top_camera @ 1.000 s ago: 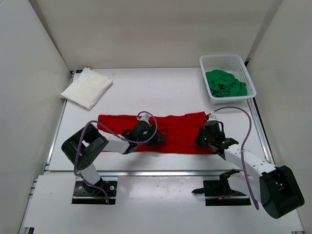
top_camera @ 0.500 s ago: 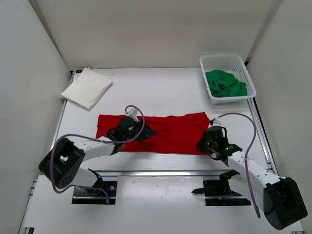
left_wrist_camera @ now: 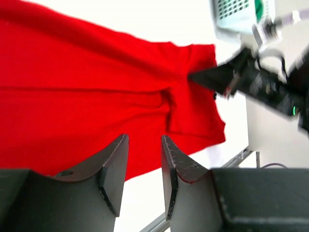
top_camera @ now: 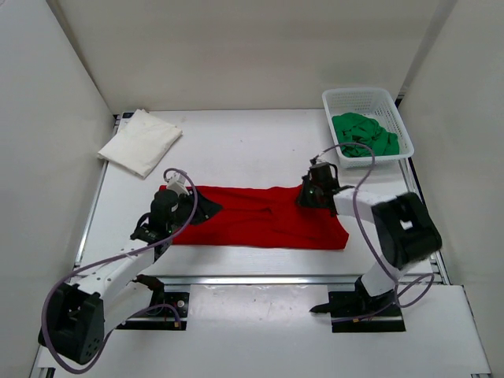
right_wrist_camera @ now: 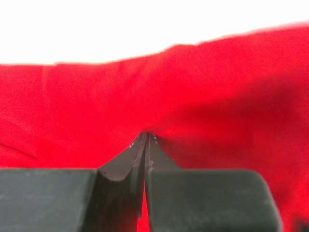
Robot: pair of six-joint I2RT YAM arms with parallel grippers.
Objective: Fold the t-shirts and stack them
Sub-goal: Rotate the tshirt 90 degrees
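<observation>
Right gripper (right_wrist_camera: 146, 139) is shut just over the red shirt's right part, not gripping it, and I see cloth smooth beneath the tips. Left gripper (left_wrist_camera: 144, 145) hangs over the shirt's left end, jaws apart, nothing between them. Red shirt lies spread across mid table (top_camera: 252, 150). White shirt (top_camera: 142, 142) folded at far left; green shirt (top_camera: 362, 135) crumpled in basket (top_camera: 358, 94) far right

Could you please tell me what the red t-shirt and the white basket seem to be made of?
The red t-shirt looks like soft matte cloth: it creases and lies limp. The basket appears to be white moulded plastic, given its rigid lattice walls.
</observation>
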